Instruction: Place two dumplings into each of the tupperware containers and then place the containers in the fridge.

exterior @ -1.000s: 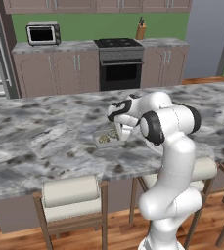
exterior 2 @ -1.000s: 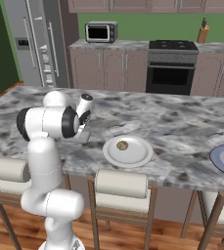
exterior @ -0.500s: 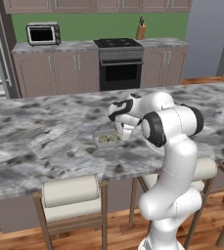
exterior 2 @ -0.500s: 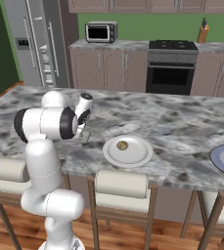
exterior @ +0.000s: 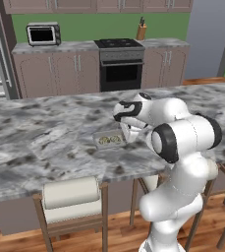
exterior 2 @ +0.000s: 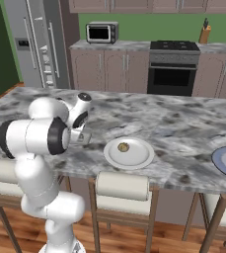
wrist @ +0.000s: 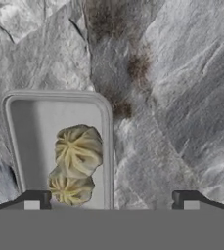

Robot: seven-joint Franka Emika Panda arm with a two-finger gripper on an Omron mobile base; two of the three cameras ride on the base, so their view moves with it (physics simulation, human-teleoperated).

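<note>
Since two dumplings (wrist: 77, 149) now lie touching in the grey tub (wrist: 28, 122) on the bench (exterior: 45, 142), the end effector (wrist: 111, 200) hovers just above with jaws wide and empty, likely done filling this tub, while another dumpling waits on the white plate (exterior 2: 139, 157).

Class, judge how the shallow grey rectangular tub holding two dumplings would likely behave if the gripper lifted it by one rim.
The shallow grey rectangular tub looks thin-walled, so probably light and fairly stiff. Lifted by one rim, it would likely tilt. The two lumpy tan-green dumplings sit loose beside one wall, so they might slide or roll. Its smooth-looking rim may be slippery.
</note>
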